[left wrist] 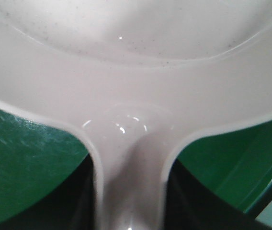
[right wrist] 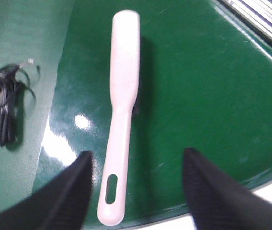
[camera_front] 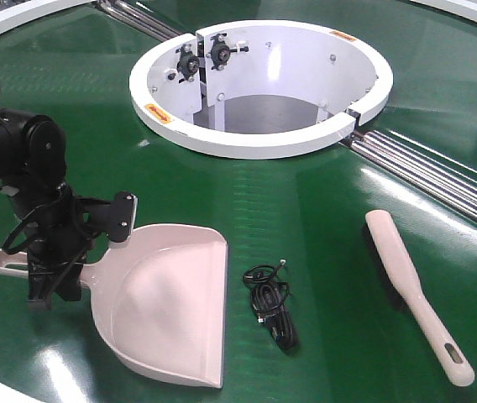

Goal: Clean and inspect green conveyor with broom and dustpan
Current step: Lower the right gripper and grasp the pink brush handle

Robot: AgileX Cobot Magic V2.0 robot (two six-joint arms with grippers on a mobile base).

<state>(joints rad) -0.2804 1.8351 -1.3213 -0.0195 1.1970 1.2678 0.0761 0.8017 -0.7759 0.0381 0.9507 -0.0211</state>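
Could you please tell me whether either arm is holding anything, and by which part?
The left gripper holds the dustpan by its handle, just behind the scoop. The right gripper holds nothing, jaws open over the broom handle.

Front view: left gripper [camera_front: 54, 269] covers mid handle of dustpan [camera_front: 167, 294]. Left wrist view is blurred, pan mouth & handle end cut off by edges. Of right gripper [right wrist: 137, 154] only dark blurry fingertips show at btm edge, rest out of shot. Bristles of broom [right wrist: 121, 96] mostly hidden under its back. Plug type on black cable [camera_front: 270, 306] too small to tell
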